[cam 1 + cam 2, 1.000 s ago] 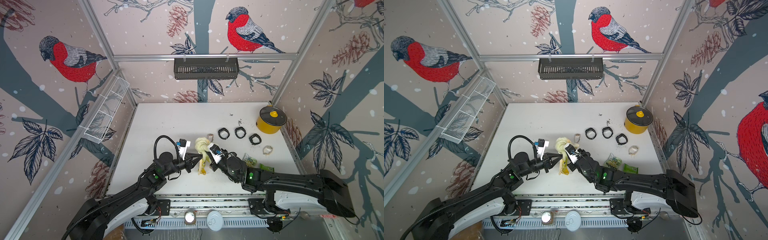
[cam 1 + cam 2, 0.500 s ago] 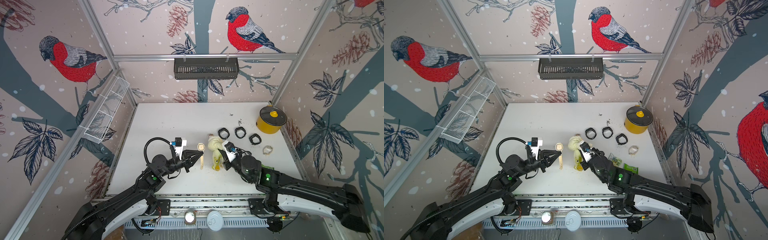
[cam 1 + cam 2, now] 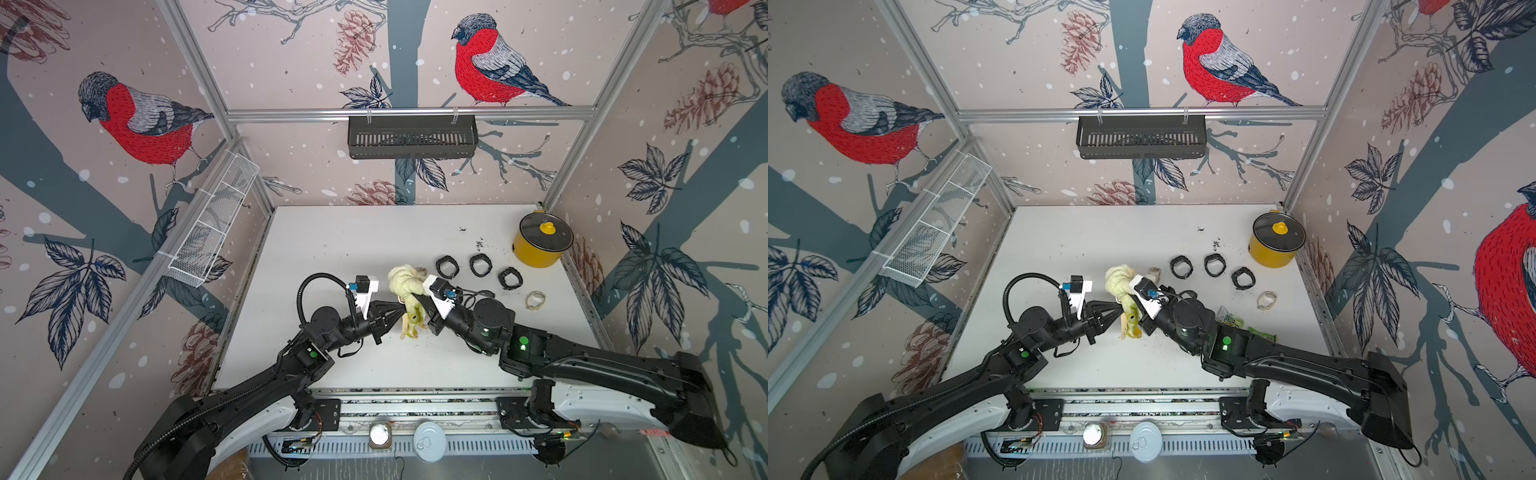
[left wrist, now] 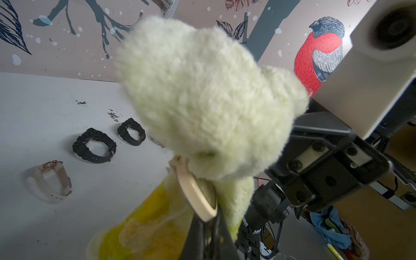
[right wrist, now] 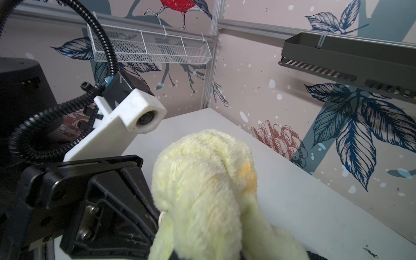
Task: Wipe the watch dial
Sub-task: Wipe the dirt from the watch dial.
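Contact between pale green cloth [image 4: 209, 101] and beige watch [image 4: 195, 195], cloth bunched against the dial face, both raised above the white table [image 3: 332, 249]. Well apart from the yellow pot [image 3: 540, 243], toward the robot's base and to its left. Left gripper [image 3: 400, 309] jaws pinched together on the watch; right gripper [image 3: 417, 294] jaws closed on the cloth, fingertips buried in it. Nearer the pot, lying on the table: three black watches [image 3: 480, 264] in a row, plus a pale watch [image 3: 535, 300].

Both top views are bright and evenly lit, with soft shadows and lines bowing toward the corners. The cloth [image 4: 209, 96] is blurred in the left wrist view
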Available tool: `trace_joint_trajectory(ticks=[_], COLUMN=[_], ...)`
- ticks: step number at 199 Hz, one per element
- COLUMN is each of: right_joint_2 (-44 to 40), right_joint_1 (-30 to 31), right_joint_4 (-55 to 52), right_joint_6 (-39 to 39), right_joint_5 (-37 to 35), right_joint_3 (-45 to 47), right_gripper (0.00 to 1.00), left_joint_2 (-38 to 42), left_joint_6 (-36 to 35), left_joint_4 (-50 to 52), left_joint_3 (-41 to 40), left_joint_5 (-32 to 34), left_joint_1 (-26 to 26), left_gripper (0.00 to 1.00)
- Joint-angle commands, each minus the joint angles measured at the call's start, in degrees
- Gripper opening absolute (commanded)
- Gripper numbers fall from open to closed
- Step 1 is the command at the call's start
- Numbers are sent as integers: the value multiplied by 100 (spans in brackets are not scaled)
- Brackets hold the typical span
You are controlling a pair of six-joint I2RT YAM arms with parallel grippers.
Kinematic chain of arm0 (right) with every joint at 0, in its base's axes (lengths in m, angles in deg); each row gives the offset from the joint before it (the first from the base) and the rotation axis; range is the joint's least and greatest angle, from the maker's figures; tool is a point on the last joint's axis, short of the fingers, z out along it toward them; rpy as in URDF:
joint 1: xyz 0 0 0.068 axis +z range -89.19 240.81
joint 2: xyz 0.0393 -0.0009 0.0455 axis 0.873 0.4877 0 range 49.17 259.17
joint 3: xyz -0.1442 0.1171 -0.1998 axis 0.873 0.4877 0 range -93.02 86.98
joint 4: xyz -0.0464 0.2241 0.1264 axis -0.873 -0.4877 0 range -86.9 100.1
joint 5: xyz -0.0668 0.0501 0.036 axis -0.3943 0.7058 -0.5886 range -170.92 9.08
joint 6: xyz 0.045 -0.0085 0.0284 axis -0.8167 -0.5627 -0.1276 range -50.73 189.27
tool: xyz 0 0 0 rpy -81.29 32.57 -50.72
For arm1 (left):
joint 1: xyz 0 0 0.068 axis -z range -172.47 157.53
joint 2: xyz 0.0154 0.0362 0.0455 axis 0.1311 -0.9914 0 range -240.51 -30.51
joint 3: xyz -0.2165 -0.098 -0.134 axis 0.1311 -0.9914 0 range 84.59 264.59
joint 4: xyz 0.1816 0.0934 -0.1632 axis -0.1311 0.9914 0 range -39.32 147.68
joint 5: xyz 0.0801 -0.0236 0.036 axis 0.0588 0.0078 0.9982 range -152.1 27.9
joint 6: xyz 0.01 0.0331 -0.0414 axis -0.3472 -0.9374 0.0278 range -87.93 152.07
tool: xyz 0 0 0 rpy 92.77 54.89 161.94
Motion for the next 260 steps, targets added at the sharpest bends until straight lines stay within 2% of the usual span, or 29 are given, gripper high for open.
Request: trace_joint_trajectory(ticks=[1,71,102,151,180,215,242,260], right_joint_2=[238,695,963,912,564,-330,-1050,-1232], right_joint_1=[87,251,251,194,32,-115,-136,-136], right_joint_4=[362,168,300,295,178,-96,-155,98], right_joint_6=[108,-152,-251,-203,-234,-273,-55,158], right_joint_5=[188,-286,-777,-1178,-1258,-1192,-895,-531], right_joint_3=[-141,522,879,1005,1043,1035,843,692], right_gripper=[2,2,2,2,2,2,2,2], left_joint_2=[-10,96,172,351,539,672,690,667], left_joint_6=[-40,-46,-39,-29,-49,-97,-98,-88], left_joint_4=[-395,-432,-506,-477,-444,-313,-277,-310], left_joint_3=[25,60,47,-3,-105,-177,-213,-243], left_joint_5=[-88,49,147,158,170,134,138,125], left_joint_1=[-1,1,1,1,1,1,1,1], left_gripper=[0,0,0,0,0,0,0,0])
